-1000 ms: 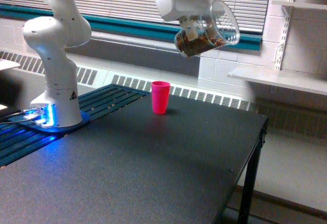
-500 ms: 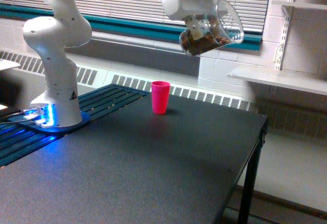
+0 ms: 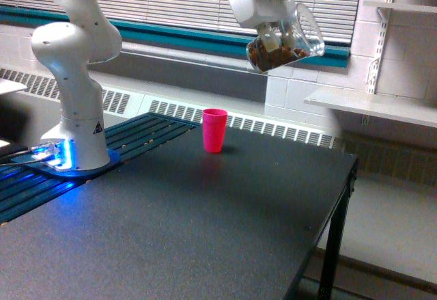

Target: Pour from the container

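The container (image 3: 287,40) is a clear cup with brown bits inside, held high in the air near the top of the exterior view. It is tilted, its mouth turned toward the exterior view's right. My gripper (image 3: 270,30) is shut on the container; its fingertips are mostly hidden behind the cup and the white hand. A pink cup (image 3: 214,130) stands upright on the black table (image 3: 205,225), well below the container and toward the exterior view's left of it.
The arm's white base (image 3: 75,136) stands at the exterior view's left on a blue-lit mount. The table's edge (image 3: 345,184) drops off at the exterior view's right. A white shelf (image 3: 369,105) and window blinds line the back wall.
The gripper with the container has shifted toward the exterior view's right. The cup sits less tipped than before. The pink cup has not moved.
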